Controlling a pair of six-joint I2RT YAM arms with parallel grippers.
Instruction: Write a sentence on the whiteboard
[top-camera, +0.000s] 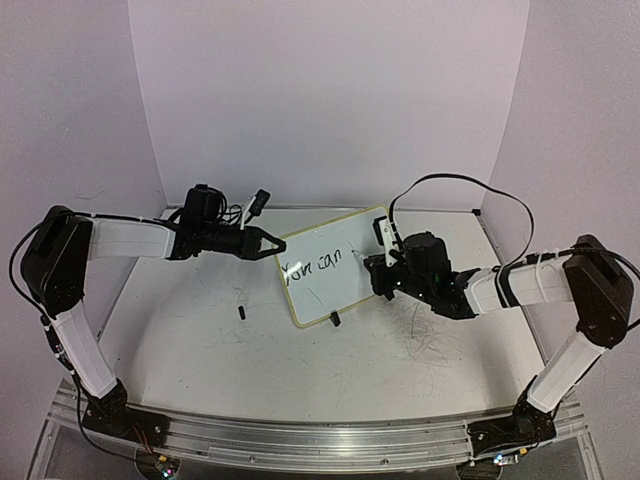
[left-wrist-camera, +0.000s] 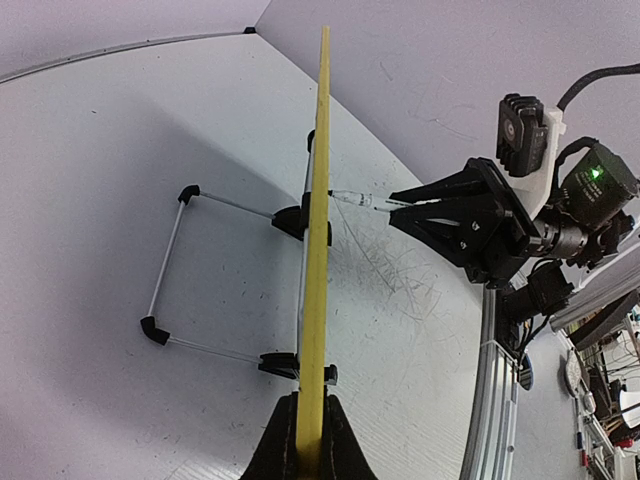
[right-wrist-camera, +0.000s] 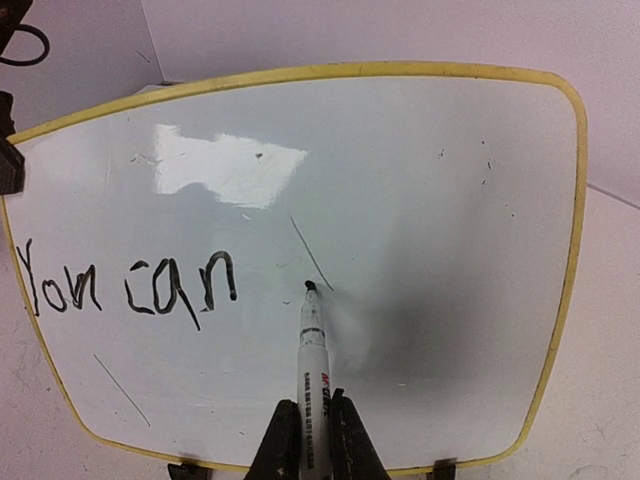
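The whiteboard (top-camera: 325, 290) stands tilted on its black feet at the table's middle. My left gripper (top-camera: 272, 243) is shut on its left edge. Seen edge-on in the left wrist view, the yellow rim (left-wrist-camera: 320, 150) runs up from between the shut jaws of the left gripper (left-wrist-camera: 310, 440). The sentence (right-wrist-camera: 130, 285) reads "You can" in black. My right gripper (right-wrist-camera: 312, 440) is shut on a white marker (right-wrist-camera: 312, 350). Its black tip sits at the board just right of "can", beside a thin slanted stroke. From above, the right gripper (top-camera: 378, 262) faces the board's right half.
A small black piece (top-camera: 241, 312) lies on the table left of the board. Faint grey scribbles (top-camera: 430, 340) mark the tabletop to the right. A wire stand (left-wrist-camera: 170, 270) props the board from behind. An aluminium rail (top-camera: 320, 435) runs along the near edge.
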